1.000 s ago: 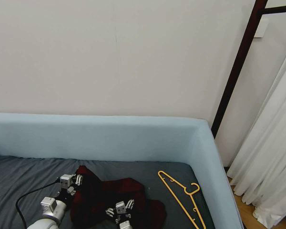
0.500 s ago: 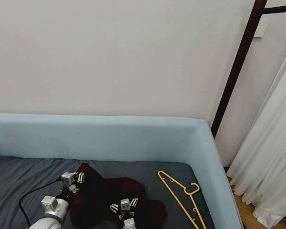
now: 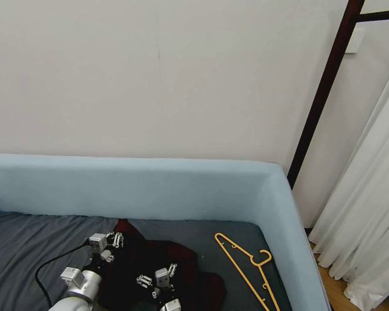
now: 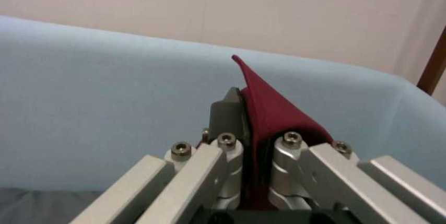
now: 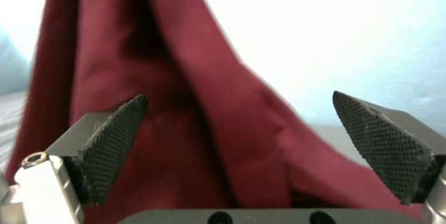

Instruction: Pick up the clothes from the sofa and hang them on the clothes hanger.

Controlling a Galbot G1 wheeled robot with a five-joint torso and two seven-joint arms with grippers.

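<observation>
Clamping red cloth (image 4: 268, 109) corner: left gripper (image 3: 110, 241), lower left, pinched tight. Right gripper (image 5: 247, 140) spread wide, empty, cloth straight ahead inside its gap.

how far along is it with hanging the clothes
Early stage. Done: the left end effector is shut on the red garment, holding an edge up. In hand: the open right end effector straddles more fabric. Left: the yellow hanger lies bare on the sofa; nothing is hung.
</observation>
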